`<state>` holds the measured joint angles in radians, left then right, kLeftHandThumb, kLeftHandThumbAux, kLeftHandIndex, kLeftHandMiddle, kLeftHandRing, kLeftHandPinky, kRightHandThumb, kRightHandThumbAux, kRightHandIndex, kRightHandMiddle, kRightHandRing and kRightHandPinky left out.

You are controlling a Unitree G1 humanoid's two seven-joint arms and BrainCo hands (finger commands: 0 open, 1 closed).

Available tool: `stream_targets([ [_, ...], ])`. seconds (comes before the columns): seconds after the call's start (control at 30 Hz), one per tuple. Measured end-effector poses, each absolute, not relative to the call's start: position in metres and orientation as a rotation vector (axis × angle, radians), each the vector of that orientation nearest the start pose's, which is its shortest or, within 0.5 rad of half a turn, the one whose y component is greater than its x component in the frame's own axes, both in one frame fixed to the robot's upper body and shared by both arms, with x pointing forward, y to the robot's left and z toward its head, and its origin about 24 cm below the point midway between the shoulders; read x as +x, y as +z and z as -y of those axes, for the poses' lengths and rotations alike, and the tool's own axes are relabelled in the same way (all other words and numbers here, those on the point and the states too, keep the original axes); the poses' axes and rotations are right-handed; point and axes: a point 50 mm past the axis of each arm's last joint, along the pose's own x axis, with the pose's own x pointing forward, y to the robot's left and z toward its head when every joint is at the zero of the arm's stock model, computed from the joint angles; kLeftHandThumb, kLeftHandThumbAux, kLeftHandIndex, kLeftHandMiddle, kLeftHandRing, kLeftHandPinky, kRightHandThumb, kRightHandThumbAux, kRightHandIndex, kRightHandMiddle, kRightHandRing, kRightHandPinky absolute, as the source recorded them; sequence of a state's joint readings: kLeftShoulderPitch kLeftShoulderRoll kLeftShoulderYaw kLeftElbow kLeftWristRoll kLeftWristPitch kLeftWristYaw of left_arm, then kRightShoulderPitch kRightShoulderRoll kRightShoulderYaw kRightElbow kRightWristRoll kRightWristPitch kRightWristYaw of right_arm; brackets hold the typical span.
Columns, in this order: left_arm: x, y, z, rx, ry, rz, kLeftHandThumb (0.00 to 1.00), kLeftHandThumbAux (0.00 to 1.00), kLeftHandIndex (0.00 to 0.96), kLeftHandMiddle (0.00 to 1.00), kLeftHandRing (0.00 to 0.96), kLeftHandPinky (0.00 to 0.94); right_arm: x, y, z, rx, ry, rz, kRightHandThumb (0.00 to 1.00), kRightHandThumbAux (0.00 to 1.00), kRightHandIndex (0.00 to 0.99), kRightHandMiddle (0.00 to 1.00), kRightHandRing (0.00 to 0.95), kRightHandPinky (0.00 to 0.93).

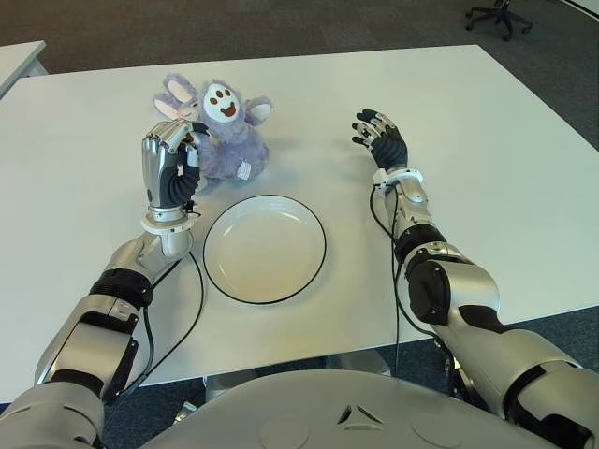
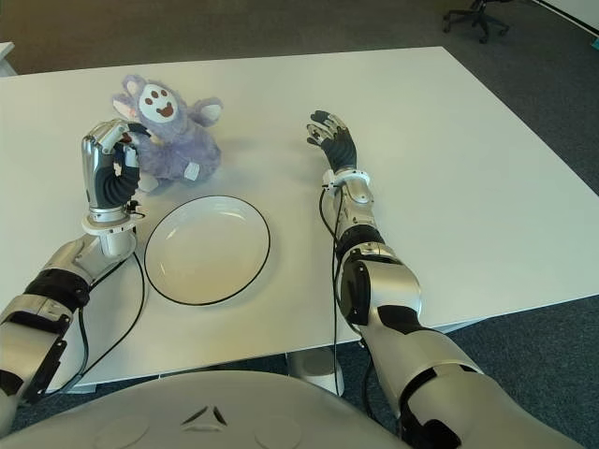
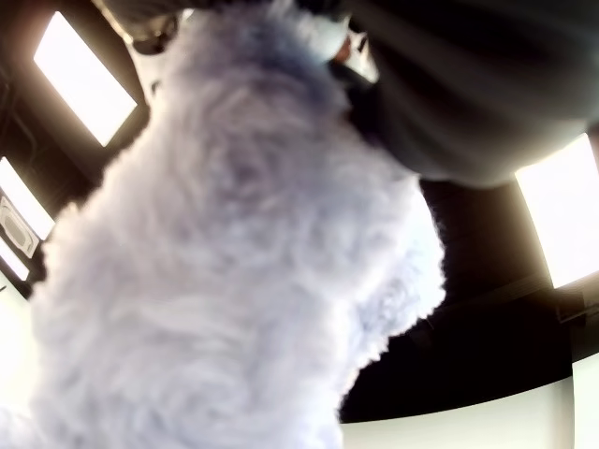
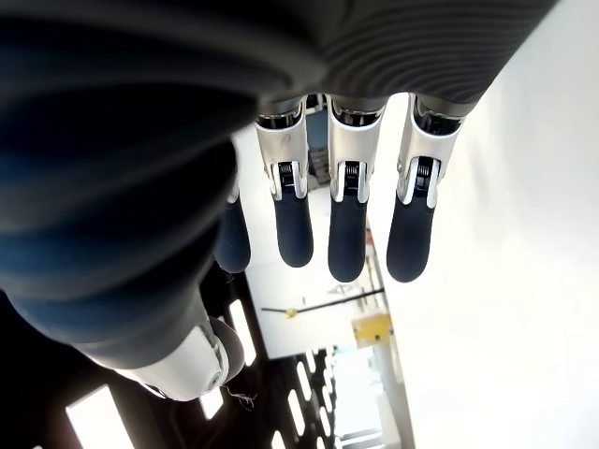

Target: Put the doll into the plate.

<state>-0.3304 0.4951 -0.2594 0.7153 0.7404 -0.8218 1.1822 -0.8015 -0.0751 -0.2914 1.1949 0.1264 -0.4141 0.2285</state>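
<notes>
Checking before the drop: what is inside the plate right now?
Nothing shows inside the plate; its whole white bowl is in view. The doll sits on the table behind it, with the left robot hand at its side.

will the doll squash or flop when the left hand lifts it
Its thick fluffy fur suggests the doll is soft and light, so it would likely squash under the left hand. Its ears may flop. It seems unlikely to slip.
</notes>
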Motion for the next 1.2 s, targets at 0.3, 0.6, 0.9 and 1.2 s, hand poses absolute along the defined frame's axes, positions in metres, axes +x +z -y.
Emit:
stream_targets([
  [0.3, 0.2677, 0.0607, -0.2091, 0.754, 0.319, 0.863, 0.940, 0.660, 0.346, 0.481, 0.603, 0.674, 0.3726, 0.0557, 0.1492, 0.183, 0.119, 0.015, 0.493, 0.786, 0.227, 0.220, 0.241, 0.296],
  [0.6, 0.2656, 0.0617, -0.2087, 0.754, 0.314, 0.872, 0.939, 0.660, 0.349, 0.477, 0.595, 0.629, 0.3728, 0.0561, 0.1487, 0.184, 0.119, 0.015, 0.489, 0.792, 0.230, 0.219, 0.240, 0.298],
  [0.9, 0.2641, 0.0628, -0.2094, 0.769, 0.310, 0.872, 0.945, 0.652, 0.375, 0.481, 0.590, 0.602, 0.3732, 0.0567, 0.1481, 0.186, 0.120, 0.017, 0.488, 0.804, 0.232, 0.224, 0.246, 0.296],
  [1.2, 0.2637, 0.0647, -0.2089, 0.791, 0.291, 0.868, 0.939, 0.661, 0.345, 0.470, 0.584, 0.588, 0.3736, 0.0574, 0.1478, 0.187, 0.121, 0.019, 0.491, 0.791, 0.227, 0.218, 0.243, 0.297],
])
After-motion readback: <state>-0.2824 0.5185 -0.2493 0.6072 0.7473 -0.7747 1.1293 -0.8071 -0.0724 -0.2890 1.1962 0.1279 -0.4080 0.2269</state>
